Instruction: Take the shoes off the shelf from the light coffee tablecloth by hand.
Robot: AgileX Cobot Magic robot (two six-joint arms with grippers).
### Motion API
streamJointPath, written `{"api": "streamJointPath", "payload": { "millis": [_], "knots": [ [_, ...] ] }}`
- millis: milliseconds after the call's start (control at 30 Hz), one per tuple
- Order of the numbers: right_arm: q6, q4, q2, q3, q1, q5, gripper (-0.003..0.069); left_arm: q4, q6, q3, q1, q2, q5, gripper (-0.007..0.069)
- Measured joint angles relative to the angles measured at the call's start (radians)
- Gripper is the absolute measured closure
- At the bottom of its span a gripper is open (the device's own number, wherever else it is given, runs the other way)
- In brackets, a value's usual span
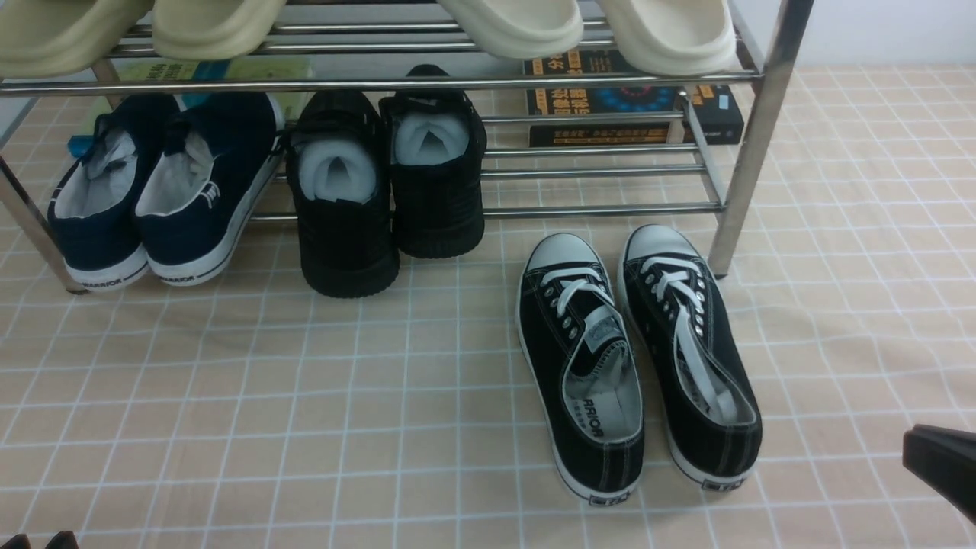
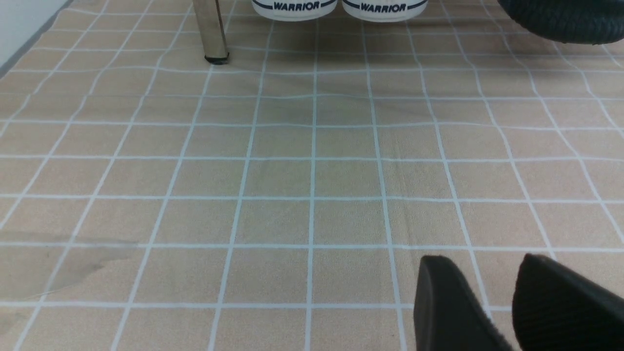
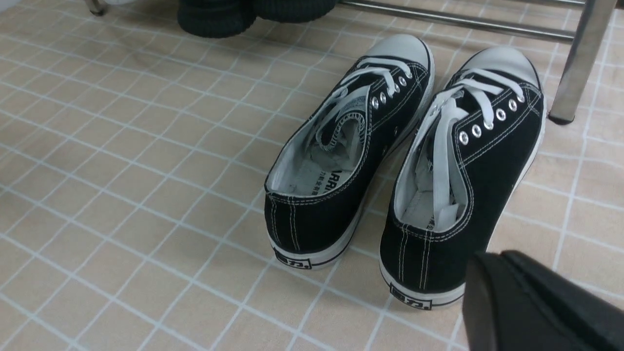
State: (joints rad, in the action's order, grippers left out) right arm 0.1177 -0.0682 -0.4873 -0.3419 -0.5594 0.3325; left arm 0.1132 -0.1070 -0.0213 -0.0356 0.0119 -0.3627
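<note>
On the light coffee tablecloth (image 1: 229, 396), the shoes (image 1: 637, 358) already sit off the shelf (image 1: 751, 137), while the right gripper (image 3: 536, 307), its opening unclear, holds nothing.

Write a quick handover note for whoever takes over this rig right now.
Left gripper: fingers slightly apart, holding nothing, low over the checked tablecloth.
Right gripper: holds nothing, sits well to the right of the heel of the right-hand sneaker; open or shut unclear.
The black canvas sneakers are side by side on the tablecloth, toes toward the chrome shoe rack, fully off it.
Done: the pair appears removed.
Left: nothing visible, perhaps pulling the arms clear.
</note>
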Motion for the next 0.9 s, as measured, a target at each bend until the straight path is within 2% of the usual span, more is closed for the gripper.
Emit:
{"api": "streamJointPath", "payload": {
  "millis": [400, 500, 600, 633, 700, 767, 900],
  "knots": [
    [-0.001, 0.009, 0.009, 0.011, 0.001, 0.006, 0.0649, 0.0, 0.0, 0.0, 0.0, 0.0, 0.0, 0.0383],
    [-0.001, 0.023, 0.056, 0.063, 0.045, -0.015, 0.0645, 0.0, 0.0, 0.0, 0.0, 0.0, 0.0, 0.0383],
    [-0.001, 0.054, 0.154, 0.16, 0.187, -0.018, 0.0641, 0.001, 0.0, 0.0, 0.0, 0.0, 0.0, 0.0383],
    [-0.001, 0.056, 0.161, 0.166, 0.195, -0.018, 0.0641, 0.001, 0.0, 0.0, 0.0, 0.0, 0.0, 0.0383],
    [-0.02, 0.098, 0.257, 0.239, 0.313, -0.013, 0.0639, 0.001, 0.0, 0.0, 0.0, 0.0, 0.0, 0.0383],
    [-0.028, 0.116, 0.326, 0.283, 0.388, -0.009, 0.0639, 0.001, 0.0, 0.0, 0.0, 0.0, 0.0, 0.0383],
    [-0.03, 0.102, 0.434, 0.344, 0.491, -0.004, 0.0634, 0.001, 0.0, 0.0, 0.0, 0.0, 0.0, 0.0383]
  ]
}}
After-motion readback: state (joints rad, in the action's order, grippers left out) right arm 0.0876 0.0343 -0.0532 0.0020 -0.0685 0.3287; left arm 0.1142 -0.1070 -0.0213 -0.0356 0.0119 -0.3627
